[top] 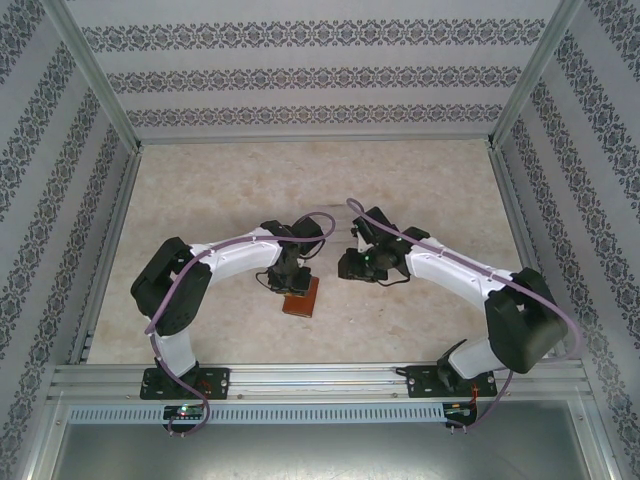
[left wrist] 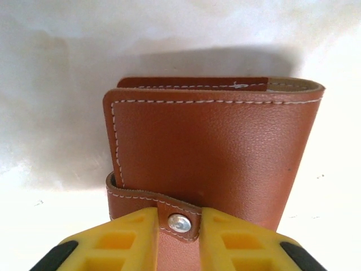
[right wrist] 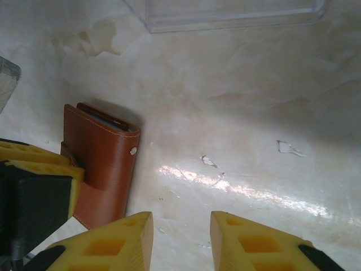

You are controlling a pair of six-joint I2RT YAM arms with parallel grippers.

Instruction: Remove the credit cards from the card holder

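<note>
Near the front middle of the table [top: 420, 200], just ahead of the arm bases, the card holder [top: 300, 300] lies flat, folded shut, stitched brown cover up. From the left wrist view the strap tab [left wrist: 141, 197] wraps round the holder's left edge and its snap stud [left wrist: 179, 223] looks fastened. The left gripper [top: 290, 282] is down on it. Its yellow fingers [left wrist: 130, 237] stand narrow, to either side of the tab, though I can't tell whether they're pinching the strap, or how firmly. The right gripper [right wrist: 181, 217] hangs just beside the holder [right wrist: 104, 169], over bare table. Its jaws are partly apart with nothing between them. A sliver of blue-grey inner sleeve shows at the holder's far edge in that view. The clear acrylic stand [right wrist: 231, 14] sits well apart, further back.

Progress is basically at the start. The holder is unopened and the credit cards are, by my guess, all still inside. Still to do: pop the snap, fold the cover open, probably steady the holder with the right arm, slide each card out and lay it on the table.
</note>
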